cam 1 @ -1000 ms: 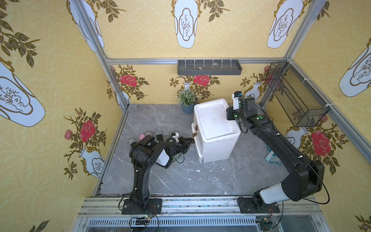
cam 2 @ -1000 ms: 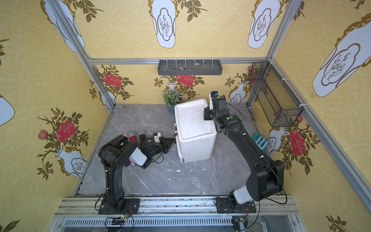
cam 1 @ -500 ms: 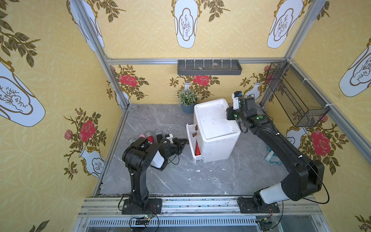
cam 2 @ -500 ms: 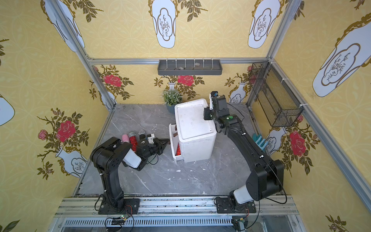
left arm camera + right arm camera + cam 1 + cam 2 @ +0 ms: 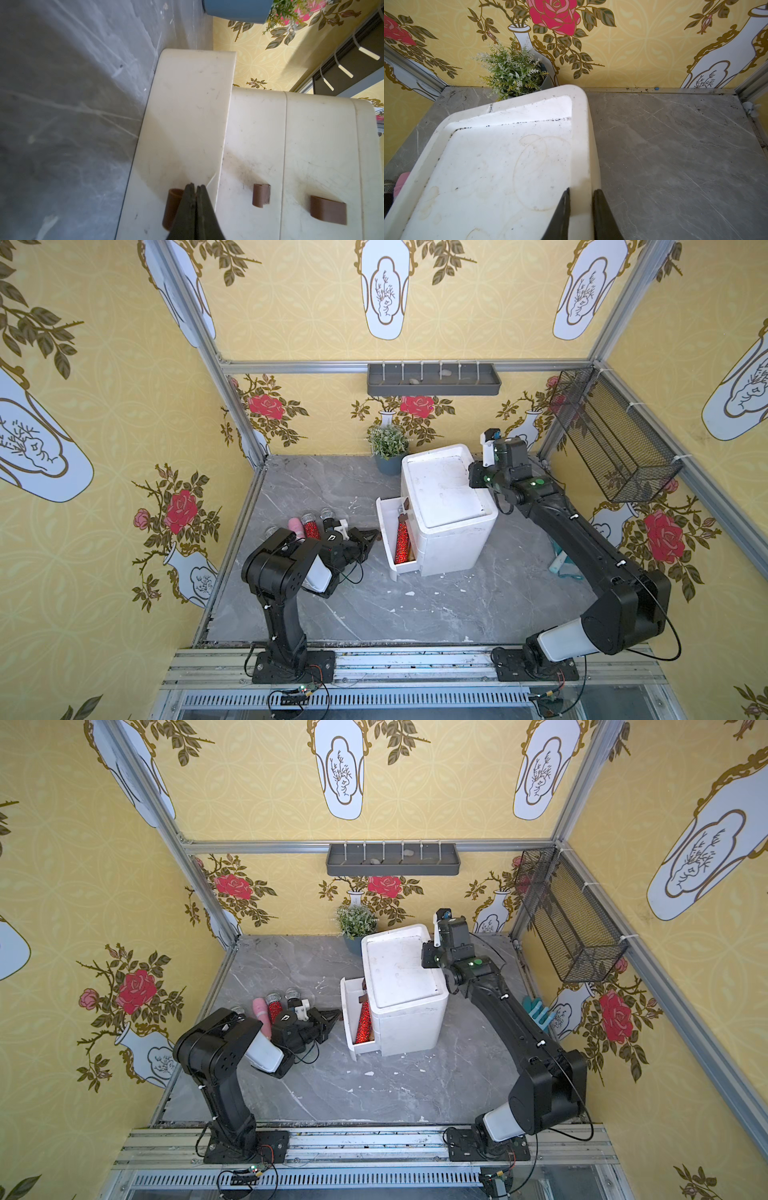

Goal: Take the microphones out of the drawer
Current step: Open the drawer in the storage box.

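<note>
Well, from my station the drawer unit (image 5: 449, 506) reads as a boxy block of smooth white plastic with rounded corners. Its recessed top is scuffed and ring-stained, and it stands on the grey, veined, marble-look tabletop (image 5: 415, 605). Its lowest drawer (image 5: 386, 526) stands open toward the left arm, and the microphone (image 5: 402, 541), a slim rod with a red glitter skin, lies lengthwise inside it. In the left wrist view I see brown loop handles (image 5: 261, 195) on the drawer fronts, matte and curled like strips of tape. The left arm is folded low over the table, and the left gripper (image 5: 195, 187) points at the open drawer's front with its black tapered jaws pressed together. Its tips are just beside that drawer's handle; I cannot tell whether they touch it. The right arm reaches in a long arch from its base to the far side of the unit, wrist bent down, and the right gripper (image 5: 582, 191) is clamped on the raised rim of the unit's top. Beside the left arm more microphones (image 5: 309, 526), pink and red glitter with silver mesh heads, lie on the table. A small leafy potted plant (image 5: 388, 443) stands behind the unit.
</note>
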